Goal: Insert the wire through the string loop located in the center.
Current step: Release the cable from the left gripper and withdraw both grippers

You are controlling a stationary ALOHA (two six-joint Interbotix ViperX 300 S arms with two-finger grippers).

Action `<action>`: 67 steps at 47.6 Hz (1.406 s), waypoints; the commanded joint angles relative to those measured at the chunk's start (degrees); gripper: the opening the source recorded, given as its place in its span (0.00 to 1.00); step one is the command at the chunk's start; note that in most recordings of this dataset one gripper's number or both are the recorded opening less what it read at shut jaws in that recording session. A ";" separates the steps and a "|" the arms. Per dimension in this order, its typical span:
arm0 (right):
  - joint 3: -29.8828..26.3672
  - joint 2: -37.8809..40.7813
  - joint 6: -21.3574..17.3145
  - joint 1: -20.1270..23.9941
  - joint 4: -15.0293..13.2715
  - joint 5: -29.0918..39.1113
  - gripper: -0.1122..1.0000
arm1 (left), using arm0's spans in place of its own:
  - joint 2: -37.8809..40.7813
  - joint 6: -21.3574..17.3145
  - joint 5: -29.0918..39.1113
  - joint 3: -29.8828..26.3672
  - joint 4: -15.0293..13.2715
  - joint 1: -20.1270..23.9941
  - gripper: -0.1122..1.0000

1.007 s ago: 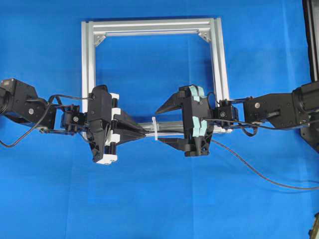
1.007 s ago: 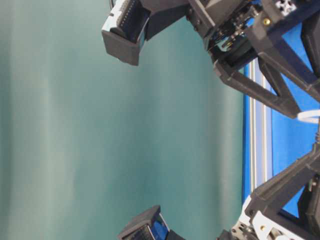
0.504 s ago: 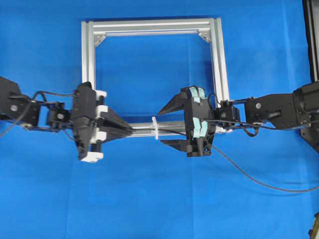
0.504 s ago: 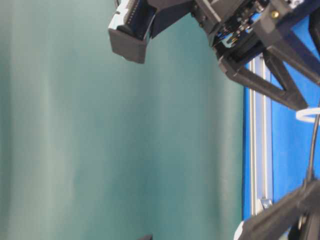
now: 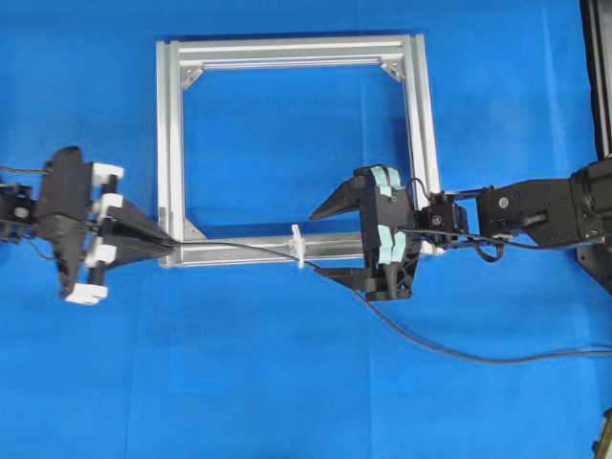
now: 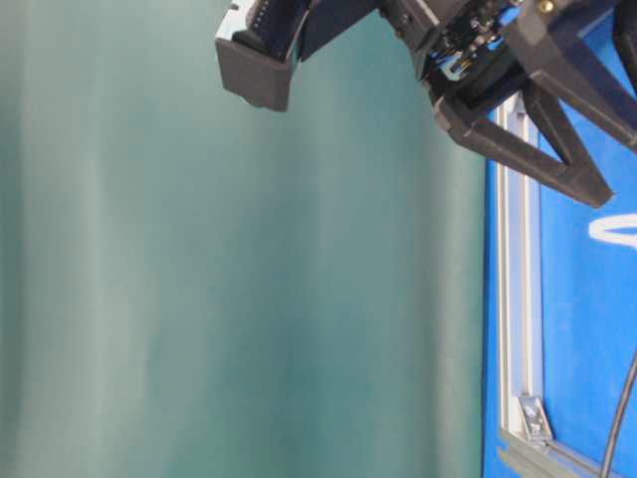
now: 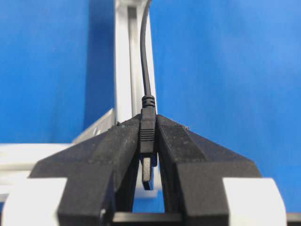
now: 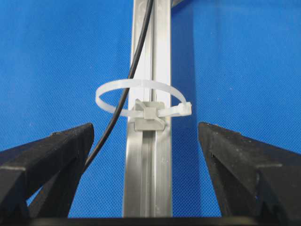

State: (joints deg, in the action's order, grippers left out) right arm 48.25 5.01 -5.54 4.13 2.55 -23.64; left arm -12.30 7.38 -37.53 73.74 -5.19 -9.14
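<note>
Drawing back toward the left edge of the overhead view, the left gripper (image 5: 170, 247) now sits just outside the lower left corner of the aluminium frame (image 5: 170, 143), where a second ago its tips were close to the string loop (image 5: 299, 247) at the middle of the lower rail. It is pinched shut on the plug end of the wire (image 5: 239, 247), and its wrist camera shows that plug (image 7: 147, 141) clamped between the two black fingers (image 7: 183, 150), the metal tip poking out behind them. With that retreat the wire has been pulled along: it now runs from the left gripper along the lower rail, passes through the loop, goes under the right gripper (image 5: 316, 244) and trails away across the blue bench (image 5: 287, 382) to the right edge. The curve of cable on the bench lies lower and flatter than before. The right gripper has barely shifted; its fingers stand spread wide on either side of the rail, touching nothing, just right of the loop. Its wrist view shows the wire (image 8: 124, 94) threaded inside the white loop (image 8: 141, 96).

The left arm is cut off by the overhead picture's edge, so little beyond the wrist shows. In the table-level view the left gripper has dropped out of sight; only part of the right gripper, a sliver of the loop (image 6: 612, 231) at the edge and a short stretch of wire (image 6: 619, 418) remain
</note>
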 commanded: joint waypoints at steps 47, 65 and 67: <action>-0.35 -2.99 0.18 0.26 -0.26 1.23 0.97 | -7.56 0.18 6.15 3.34 0.26 0.09 0.59; -0.70 -3.43 0.18 0.26 -0.18 2.11 0.97 | -7.56 0.18 7.12 3.08 0.18 0.09 0.84; -0.62 -3.69 0.18 0.26 -0.18 2.11 0.97 | -7.56 0.18 7.21 2.99 0.18 0.09 0.84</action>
State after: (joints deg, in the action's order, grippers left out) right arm 48.25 3.34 -5.36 4.13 2.46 -21.36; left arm -19.60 7.56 -30.15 77.70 -5.10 -9.14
